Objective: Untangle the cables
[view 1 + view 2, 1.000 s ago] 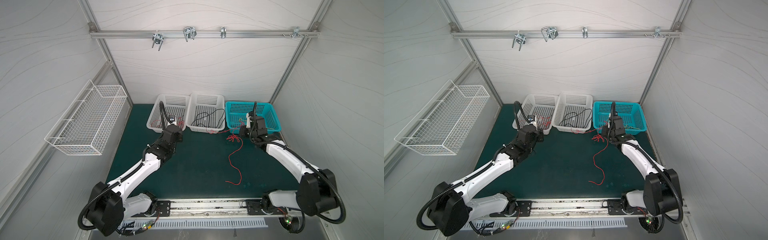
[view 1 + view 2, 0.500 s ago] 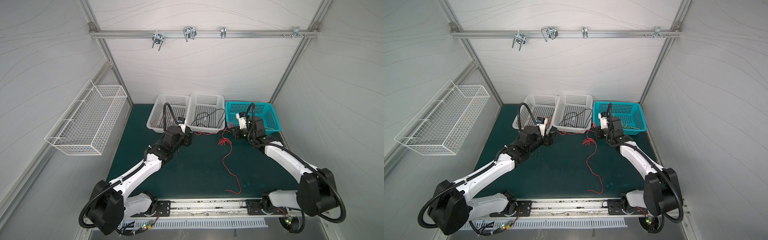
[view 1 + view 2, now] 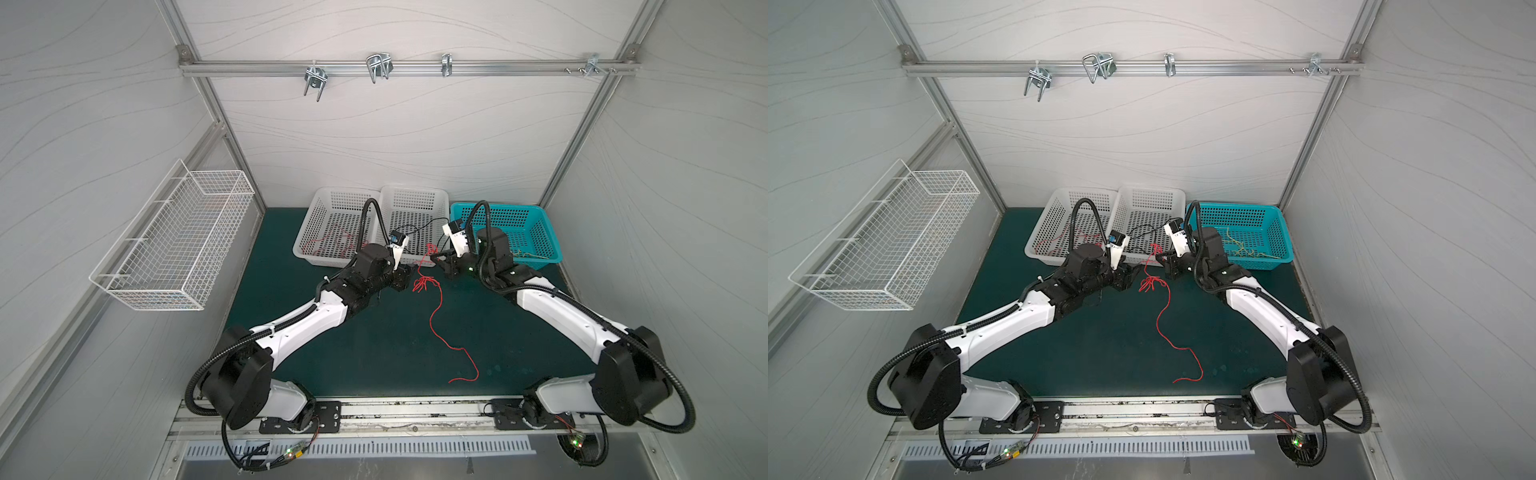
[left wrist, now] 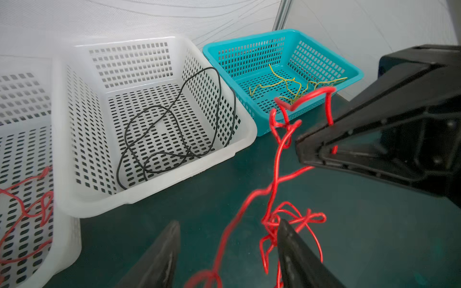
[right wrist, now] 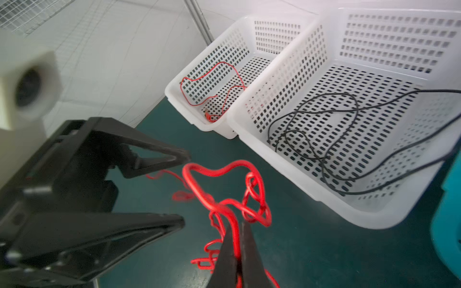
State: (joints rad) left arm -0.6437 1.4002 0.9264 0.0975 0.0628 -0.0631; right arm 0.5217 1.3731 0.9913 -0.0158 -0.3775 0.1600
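Both arms are showing white link shells with black joint housings. Left arm (image 3: pixel 307 322) and right arm (image 3: pixel 561 316) are each carrying a black ribbed conduit looping from the base past the shoulder, and a second loop arching over the wrist. Each wrist is wearing a small white camera block. Black base plates with screws are sitting on a silver rail (image 3: pixel 415 417). Fingers (image 4: pixel 159 259) are showing matte black and wedge-shaped, tapering to narrow tips. Small green and red lights are glowing under each base.

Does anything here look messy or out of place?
Yes: a knotted red cable trails loose across the green mat, outside the baskets, pinched by the right gripper. The black cable also droops over its white basket's edge.
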